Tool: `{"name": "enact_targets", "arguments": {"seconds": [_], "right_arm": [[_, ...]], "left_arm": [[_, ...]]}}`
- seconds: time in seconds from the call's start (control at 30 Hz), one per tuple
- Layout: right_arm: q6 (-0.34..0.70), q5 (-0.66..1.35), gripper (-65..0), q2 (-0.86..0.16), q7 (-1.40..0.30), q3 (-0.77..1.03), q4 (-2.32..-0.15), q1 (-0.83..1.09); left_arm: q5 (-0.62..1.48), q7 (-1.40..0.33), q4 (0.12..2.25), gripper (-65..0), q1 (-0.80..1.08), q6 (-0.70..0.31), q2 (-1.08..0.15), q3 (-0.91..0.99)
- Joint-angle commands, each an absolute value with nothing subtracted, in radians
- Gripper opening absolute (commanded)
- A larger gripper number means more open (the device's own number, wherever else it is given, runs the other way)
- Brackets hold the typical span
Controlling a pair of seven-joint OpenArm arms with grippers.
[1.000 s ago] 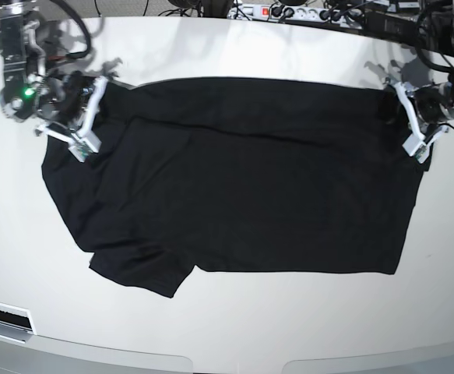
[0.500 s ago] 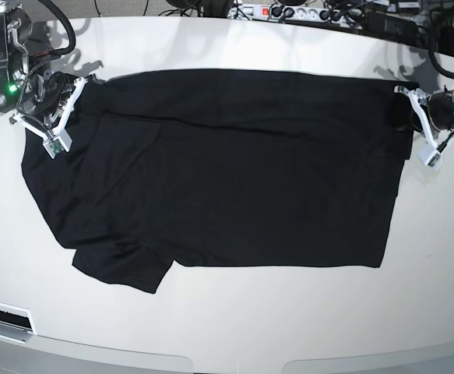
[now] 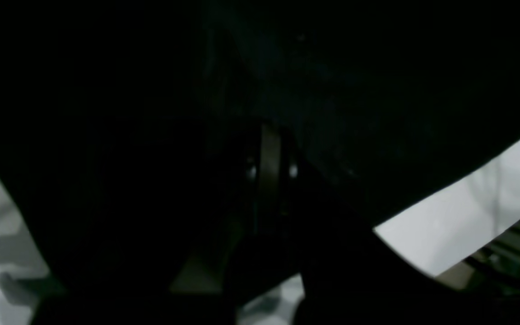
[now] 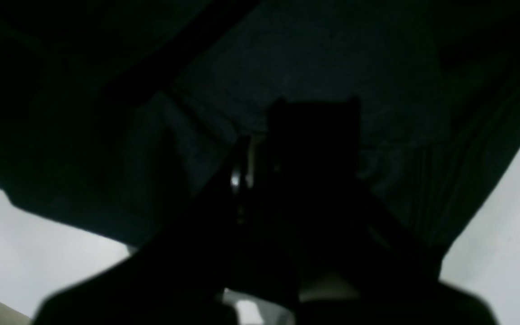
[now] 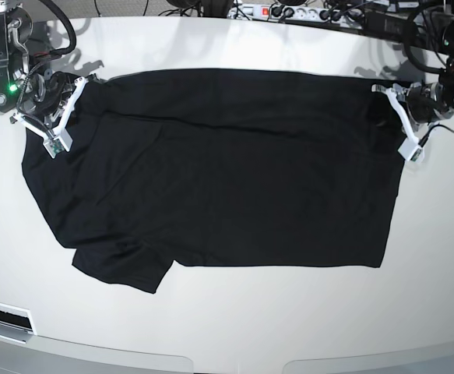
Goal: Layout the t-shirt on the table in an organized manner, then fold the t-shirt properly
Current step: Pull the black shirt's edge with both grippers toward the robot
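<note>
wrist views: near-black | jaws: indistinct | t-shirt (image 5: 219,167) logo: not discernible

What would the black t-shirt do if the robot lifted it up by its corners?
The t-shirt would probably droop in the middle: its near part lies on the table with soft wrinkles, so it looks floppy. It likely feels light, since it is thin cloth. It may slide easily, because the white table looks glossy. Both the left end effector and the right end effector pinch its far edge.
</note>
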State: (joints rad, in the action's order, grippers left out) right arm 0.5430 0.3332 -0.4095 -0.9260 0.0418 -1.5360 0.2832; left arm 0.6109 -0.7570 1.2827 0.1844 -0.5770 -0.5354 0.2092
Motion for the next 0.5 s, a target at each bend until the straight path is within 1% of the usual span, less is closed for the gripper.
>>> {"name": "enact_targets", "arguments": {"seconds": [0.0,0.1,0.27,0.47], "right_arm": [[0.570,0.340,-65.0,-0.416,-0.965,0.044,-1.540,0.290],[0.587,0.341,-65.0,-0.416,-0.994,0.044,-1.540,0.292],[0.574,0.341,-65.0,-0.416,-1.016,0.044,-1.543,0.291],[0.572,0.342,-65.0,-0.416,-1.026,0.044,-1.543,0.343]], "left_arm": [[0.574,-0.748,1.271,-65.0,0.184,-0.569,-0.548,0.198],[0.522,-0.722,1.222,-65.0,0.182,-0.568,-0.549,0.157],[0.521,-0.764,1.215,-65.0,0.194,-0.568,-0.566,0.151],[0.578,-0.780,1.225,-65.0,0.239,-0.569,-0.627,0.151]]}}
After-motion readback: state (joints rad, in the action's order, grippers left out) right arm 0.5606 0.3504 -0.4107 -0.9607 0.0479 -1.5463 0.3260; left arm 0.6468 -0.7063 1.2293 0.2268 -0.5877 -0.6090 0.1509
